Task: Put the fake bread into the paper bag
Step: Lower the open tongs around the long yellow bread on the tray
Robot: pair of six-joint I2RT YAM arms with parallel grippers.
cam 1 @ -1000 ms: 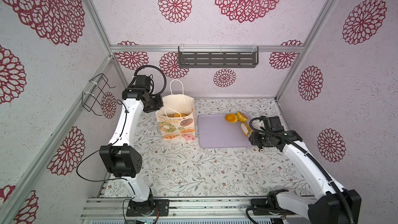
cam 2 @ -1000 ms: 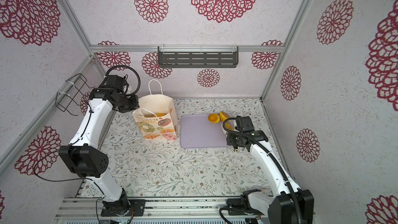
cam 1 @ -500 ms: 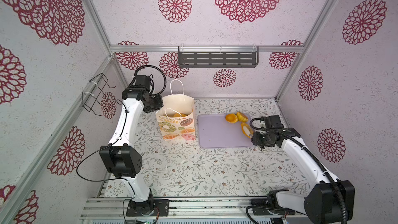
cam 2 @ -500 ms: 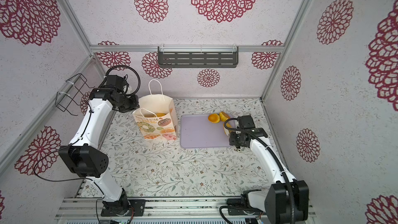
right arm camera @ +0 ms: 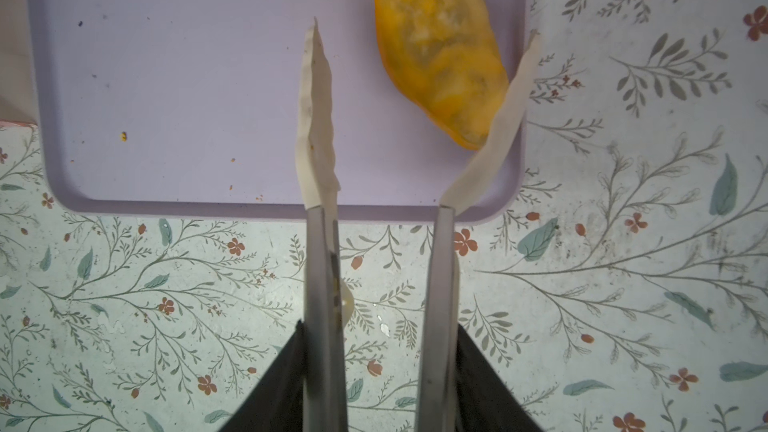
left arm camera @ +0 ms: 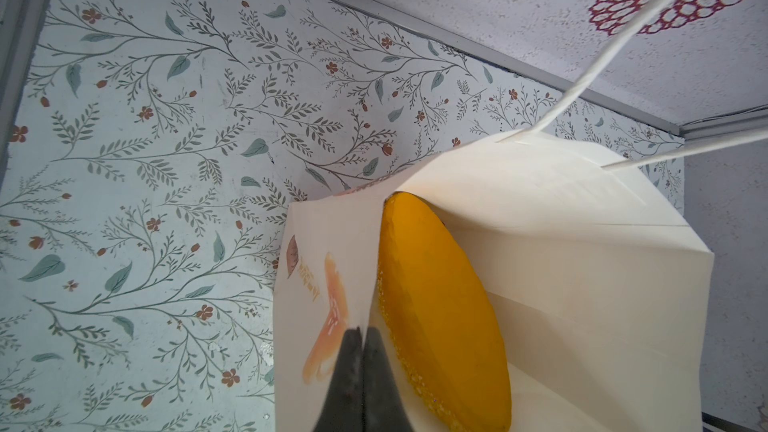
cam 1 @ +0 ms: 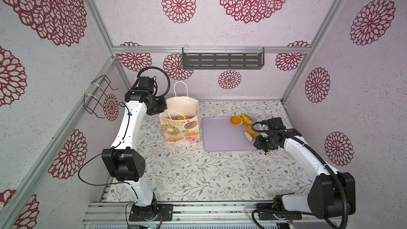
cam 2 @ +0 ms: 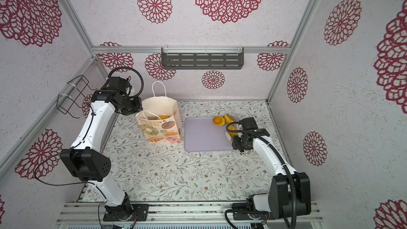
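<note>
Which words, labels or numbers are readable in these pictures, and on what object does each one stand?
"PRODUCTS IN AUTUMN": upper line on the front of the paper bag, seen in both top views.
"BREAD": larger letters just below it, on the same front.
Small orange print on the bag's side, in the left wrist view: too blurred to read.
No other text can be seen.
</note>
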